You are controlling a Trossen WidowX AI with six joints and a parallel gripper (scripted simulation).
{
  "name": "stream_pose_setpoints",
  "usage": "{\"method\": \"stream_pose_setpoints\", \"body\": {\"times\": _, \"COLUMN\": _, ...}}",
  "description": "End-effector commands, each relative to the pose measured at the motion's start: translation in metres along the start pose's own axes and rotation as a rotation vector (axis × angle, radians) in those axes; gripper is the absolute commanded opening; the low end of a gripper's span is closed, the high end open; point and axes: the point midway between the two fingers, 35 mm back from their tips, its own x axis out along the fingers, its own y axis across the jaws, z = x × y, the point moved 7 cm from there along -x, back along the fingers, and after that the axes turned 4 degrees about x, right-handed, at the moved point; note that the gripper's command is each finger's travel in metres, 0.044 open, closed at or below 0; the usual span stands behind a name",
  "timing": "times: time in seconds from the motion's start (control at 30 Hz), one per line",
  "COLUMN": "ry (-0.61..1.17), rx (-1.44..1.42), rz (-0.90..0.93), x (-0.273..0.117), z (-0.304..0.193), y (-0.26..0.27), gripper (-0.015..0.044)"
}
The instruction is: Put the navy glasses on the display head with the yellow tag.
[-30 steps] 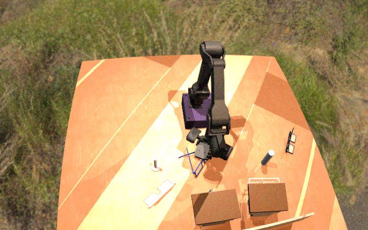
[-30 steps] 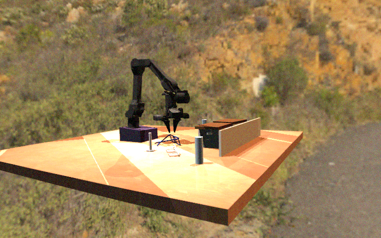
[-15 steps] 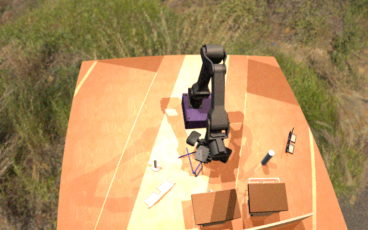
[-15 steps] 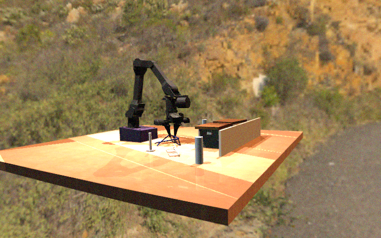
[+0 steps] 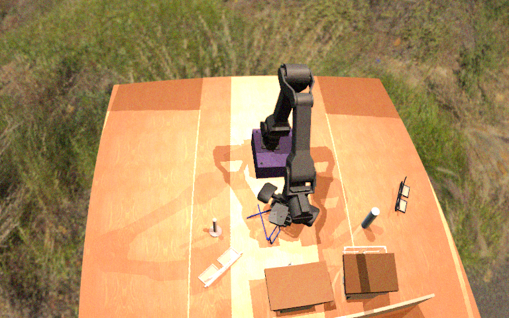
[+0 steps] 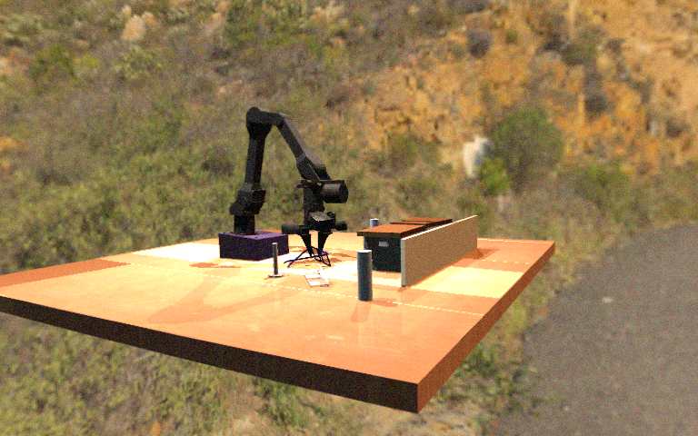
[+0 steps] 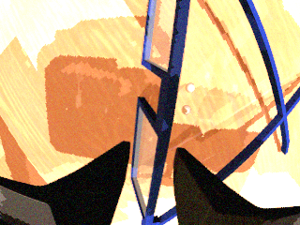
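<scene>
The navy glasses stand on the table, temples open and crossing near their tips. My gripper points down, partly open, with one finger on each side of the front frame near one lens. In the wrist view, gaps show between the frame and both fingertips. Two dark, boxy display heads with flat brown tops stand at the front: the left head shows a small nose nub, and the right head has a white frame across its face. No yellow tag can be made out.
White glasses lie beside the navy pair. A thin post stands on a round base. Black glasses and a blue-grey cylinder are right. Another cylinder and a long upright board flank the heads.
</scene>
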Motion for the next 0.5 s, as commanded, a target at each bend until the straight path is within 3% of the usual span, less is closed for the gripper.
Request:
{"method": "stream_pose_setpoints", "body": {"times": 0.0, "ry": -0.003, "rx": 0.000, "rz": -0.002, "x": 0.0007, "z": 0.0001, "y": -0.0028, "gripper": 0.0120}}
{"method": "stream_pose_setpoints", "body": {"times": 0.47, "ry": -0.001, "rx": 0.002, "rz": 0.000, "x": 0.0001, "z": 0.0002, "y": -0.0017, "gripper": 0.0040}}
